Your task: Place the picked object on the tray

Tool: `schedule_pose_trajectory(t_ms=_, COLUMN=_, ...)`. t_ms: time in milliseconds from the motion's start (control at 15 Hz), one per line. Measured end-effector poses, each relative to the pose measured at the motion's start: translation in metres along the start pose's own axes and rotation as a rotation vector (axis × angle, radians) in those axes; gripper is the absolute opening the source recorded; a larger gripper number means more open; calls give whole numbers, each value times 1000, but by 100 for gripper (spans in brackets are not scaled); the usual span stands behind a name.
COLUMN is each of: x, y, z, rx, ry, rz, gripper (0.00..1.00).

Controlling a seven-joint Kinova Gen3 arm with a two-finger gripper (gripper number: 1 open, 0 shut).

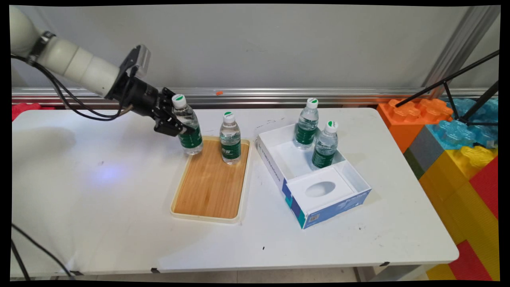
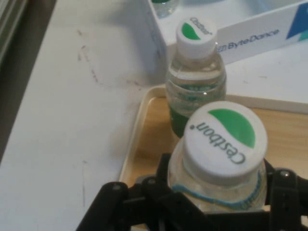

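the gripper (image 1: 180, 128) is clamped on a water bottle (image 1: 188, 125) at the wooden tray's (image 1: 207, 187) 11 o'clock corner, a second bottle (image 1: 230, 138) stands at its 1 o'clock, and two bottles (image 1: 306, 124) (image 1: 325, 145) stand in the white box (image 1: 318, 191).

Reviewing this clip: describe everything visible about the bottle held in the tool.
The held bottle is small, clear plastic, filled with clear liquid, with a green label band and a white cap printed with a green mark and lettering. The tool is shut on its upper body. It leans slightly, at the far left corner of the wooden tray; whether its base touches the tray cannot be told. Another bottle stands beside it, apart.
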Motion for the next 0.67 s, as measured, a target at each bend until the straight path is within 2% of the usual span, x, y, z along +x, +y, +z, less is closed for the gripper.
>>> schedule_pose_trajectory(t_ms=267, x=-12, y=-13, z=16, rx=-77, ry=28, rz=46, gripper=0)
schedule_pose_trajectory(t_ms=667, x=-22, y=-25, z=30, rx=-127, ry=43, rz=95, gripper=0)
